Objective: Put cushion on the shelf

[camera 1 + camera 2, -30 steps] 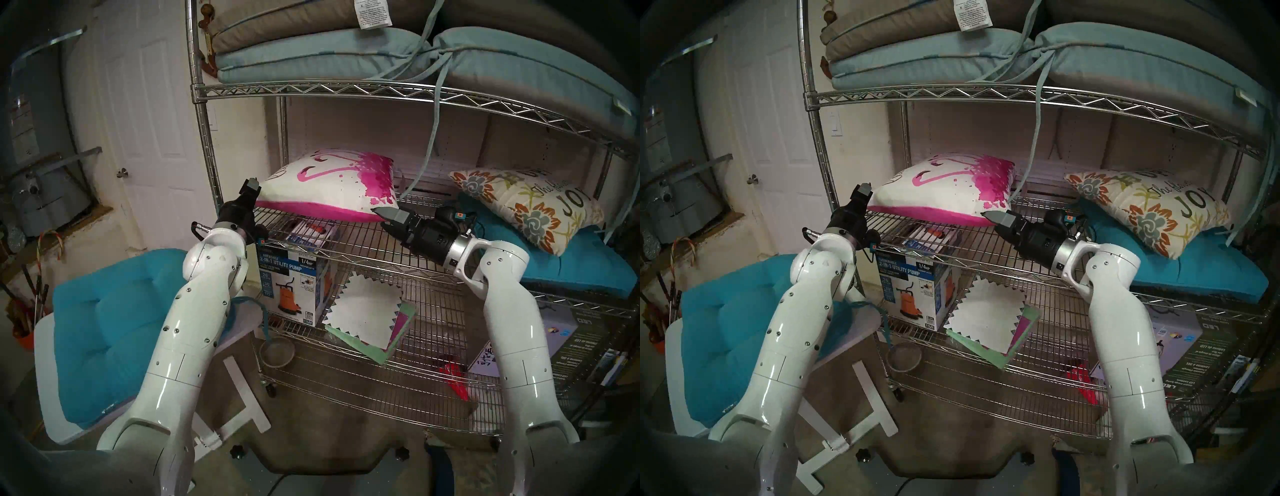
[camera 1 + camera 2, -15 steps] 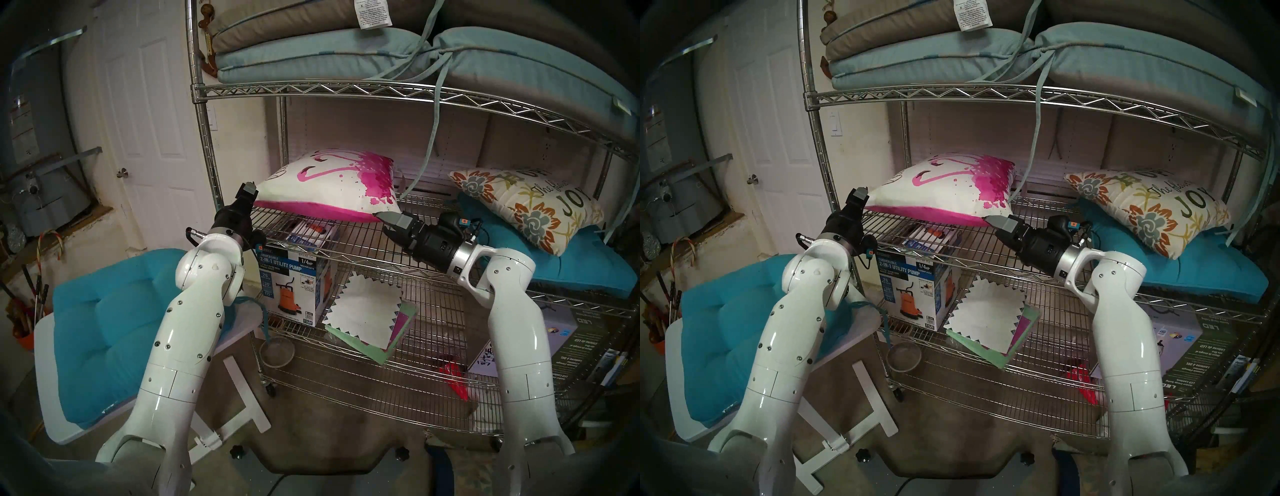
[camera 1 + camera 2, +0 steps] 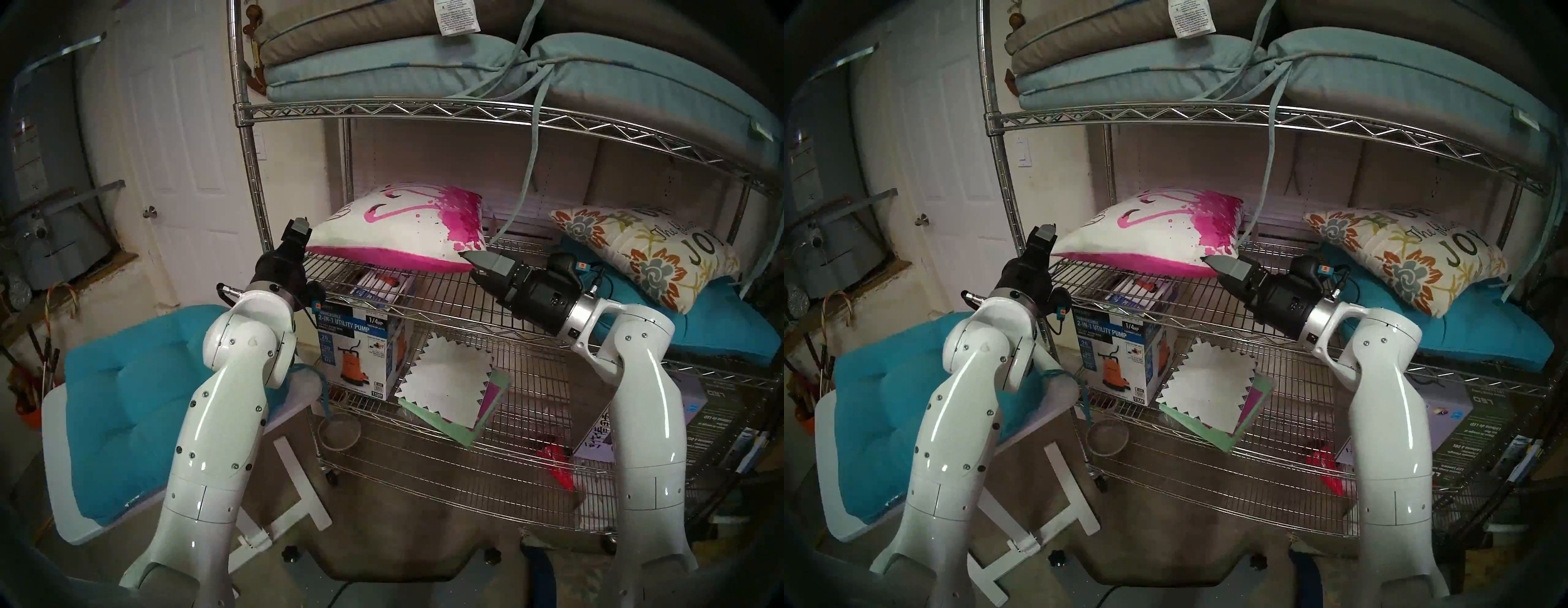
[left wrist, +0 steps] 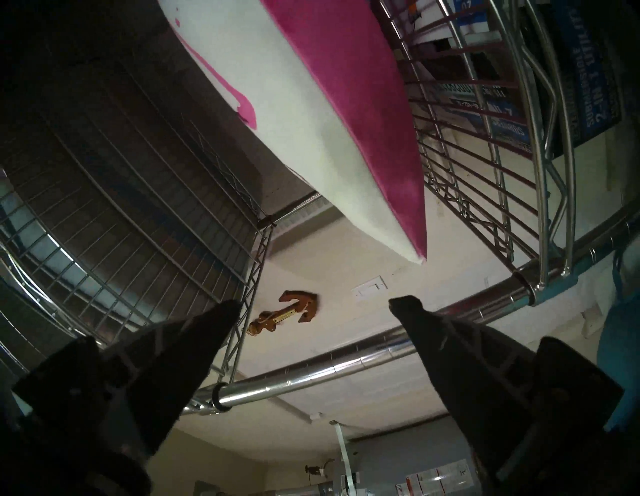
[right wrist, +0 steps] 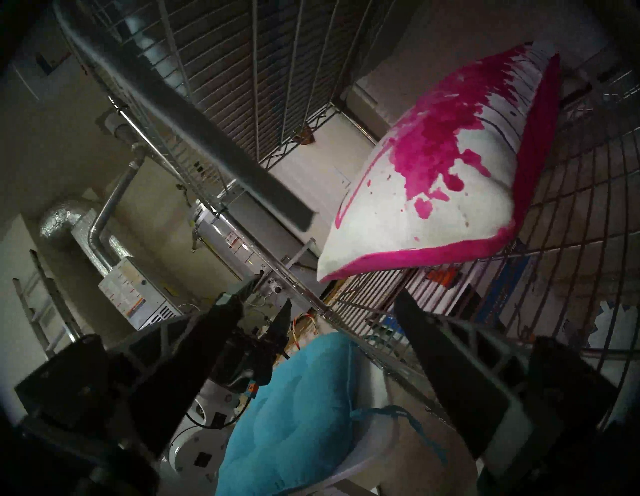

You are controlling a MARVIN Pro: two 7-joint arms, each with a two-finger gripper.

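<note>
Grippers both spread wide, empty. My left gripper (image 3: 298,231) and right gripper (image 3: 475,265) have drawn back from the pink-and-white cushion (image 3: 403,227), which stays at frame centre on the shelf (image 3: 424,297) middle tier. Its left corner overhangs the edge. My right gripper's lower finger is partly hidden from the head view.

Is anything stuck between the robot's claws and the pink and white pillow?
No. The pink and white cushion lies on the wire shelf. The left gripper and right gripper are open beside its corners with only air between.
</note>
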